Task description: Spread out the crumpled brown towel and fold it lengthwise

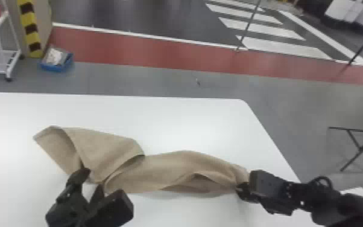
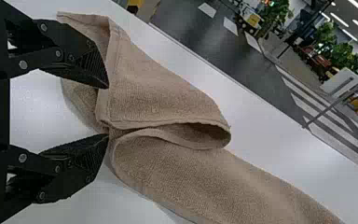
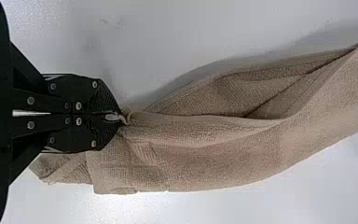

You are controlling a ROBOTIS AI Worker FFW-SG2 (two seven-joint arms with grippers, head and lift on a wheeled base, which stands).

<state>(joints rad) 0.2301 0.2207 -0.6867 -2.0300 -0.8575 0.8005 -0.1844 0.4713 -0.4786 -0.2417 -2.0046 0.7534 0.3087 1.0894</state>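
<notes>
Between the two hands, a crumpled brown cloth towel point(image 1: 184, 169) is stretched out long across a smooth white worktop point(image 1: 190, 120). It is bunchy and twisted, with one big flap folded over near the left hand point(image 1: 92, 180). That hand is partly open, with a gap between its two flat black fingers. The fingertips are right by the towel's near edge, but it is hard to tell if they touch it. Past the left hand, and out to its left, the towel is wide and has a pointy corner. To that hand's right, the towel makes a little pocket, then goes on in a wavy strip to the right hand point(image 1: 241, 189). The right hand is squeezed together and pinches the towel at its end. A small pale loop point(image 3: 117, 117) sticks out at its fingertips. Under and beside the right hand, more of the towel's end pokes out. Far past the left hand, a blue box point(image 1: 52, 68) sits on the gray floor point(image 1: 147, 80).
</notes>
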